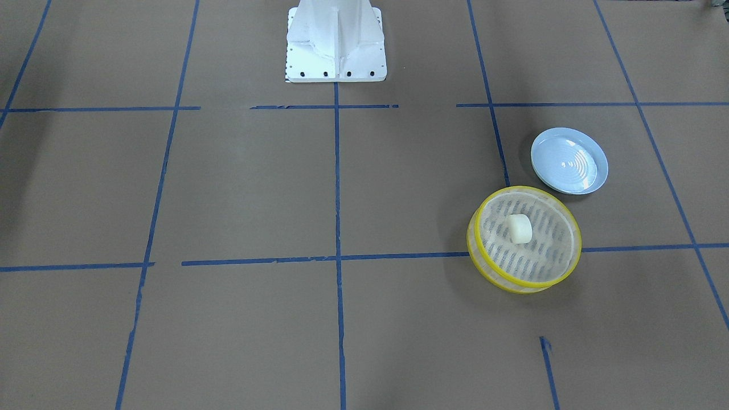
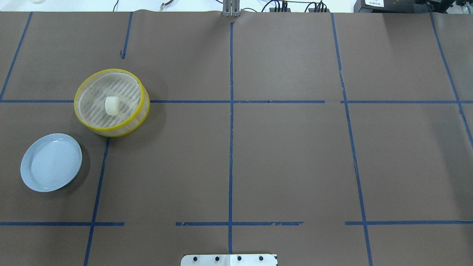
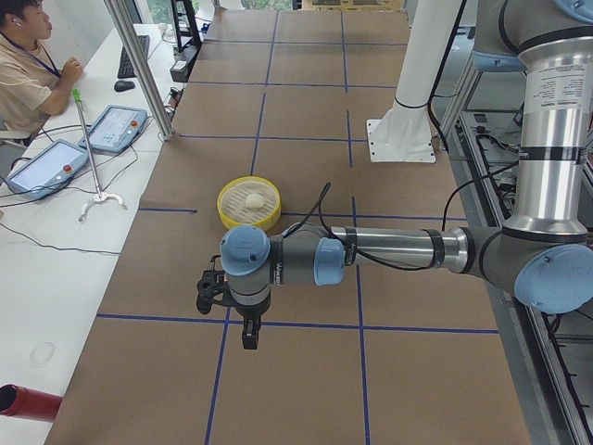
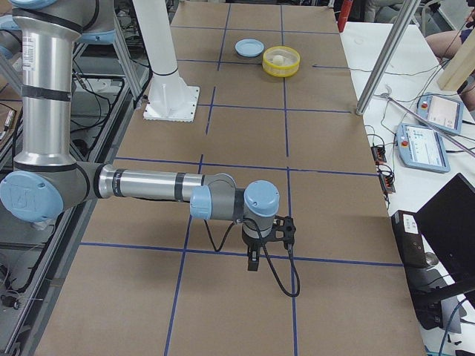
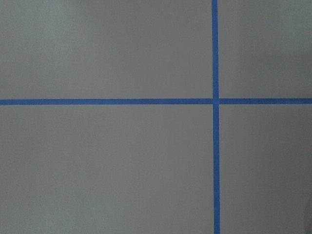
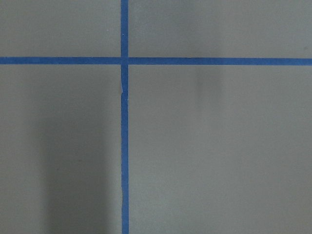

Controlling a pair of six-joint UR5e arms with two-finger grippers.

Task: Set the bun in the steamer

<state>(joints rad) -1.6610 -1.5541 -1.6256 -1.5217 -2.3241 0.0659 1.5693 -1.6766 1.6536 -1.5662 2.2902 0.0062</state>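
At upper left of the overhead view, bun (image 2: 112, 105) is seen resting inside steamer (image 2: 111, 130) on worktop (image 2: 295, 155) | task judged complete, nothing left | jaws, both sides: width cannot be told

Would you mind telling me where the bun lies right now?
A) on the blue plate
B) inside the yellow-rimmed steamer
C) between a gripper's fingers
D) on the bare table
B: the bun rests on the slotted floor of the steamer, apart from the plate.
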